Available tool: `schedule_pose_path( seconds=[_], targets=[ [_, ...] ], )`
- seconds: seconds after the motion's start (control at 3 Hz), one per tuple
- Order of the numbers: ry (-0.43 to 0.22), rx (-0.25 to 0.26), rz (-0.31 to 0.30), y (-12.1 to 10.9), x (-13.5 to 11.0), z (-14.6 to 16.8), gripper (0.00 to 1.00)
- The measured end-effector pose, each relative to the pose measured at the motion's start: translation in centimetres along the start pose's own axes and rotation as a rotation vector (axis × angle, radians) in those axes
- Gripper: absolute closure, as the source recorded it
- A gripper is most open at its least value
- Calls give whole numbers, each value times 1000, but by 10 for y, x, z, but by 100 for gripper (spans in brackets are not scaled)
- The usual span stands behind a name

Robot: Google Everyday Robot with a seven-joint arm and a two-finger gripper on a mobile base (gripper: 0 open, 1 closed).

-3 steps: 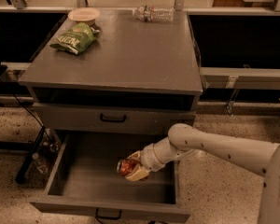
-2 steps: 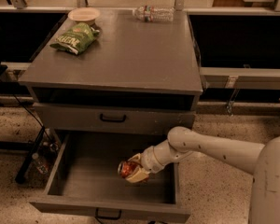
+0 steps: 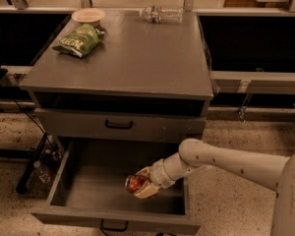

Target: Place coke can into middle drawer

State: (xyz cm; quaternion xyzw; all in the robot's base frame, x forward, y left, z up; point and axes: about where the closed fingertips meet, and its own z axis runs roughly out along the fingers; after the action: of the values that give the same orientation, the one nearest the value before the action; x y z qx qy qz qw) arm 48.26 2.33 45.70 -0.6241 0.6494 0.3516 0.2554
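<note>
The coke can (image 3: pixel 135 183) is a small red can, held tilted over the right half of the open middle drawer (image 3: pixel 88 186). My gripper (image 3: pixel 141 185) is shut on the can, its pale fingers (image 3: pixel 146 191) wrapped around it. The arm reaches in from the right, over the drawer's right wall. The can hangs just above the drawer's flat grey floor; whether it touches the floor I cannot tell. The drawer's front panel carries a small black handle (image 3: pixel 113 226).
A shut grey drawer front (image 3: pixel 119 125) sits above the open one. On the cabinet top (image 3: pixel 137 53) lie a green chip bag (image 3: pixel 78 39), a bowl (image 3: pixel 88 15) and a clear water bottle (image 3: pixel 161 14). Black cables and a small bottle (image 3: pixel 40 169) stand on the floor at left.
The gripper and can have barely shifted, staying low inside the drawer's right half. Nothing else moved.
</note>
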Motion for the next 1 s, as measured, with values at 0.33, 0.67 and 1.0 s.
schedule_pose_path(
  seconds=[0.33, 0.67, 1.0],
  targets=[
    [-46, -42, 25, -9, 19, 18, 100],
    [-46, -42, 25, -8, 19, 18, 100],
    [-30, -47, 27, -7, 22, 22, 100]
  ],
)
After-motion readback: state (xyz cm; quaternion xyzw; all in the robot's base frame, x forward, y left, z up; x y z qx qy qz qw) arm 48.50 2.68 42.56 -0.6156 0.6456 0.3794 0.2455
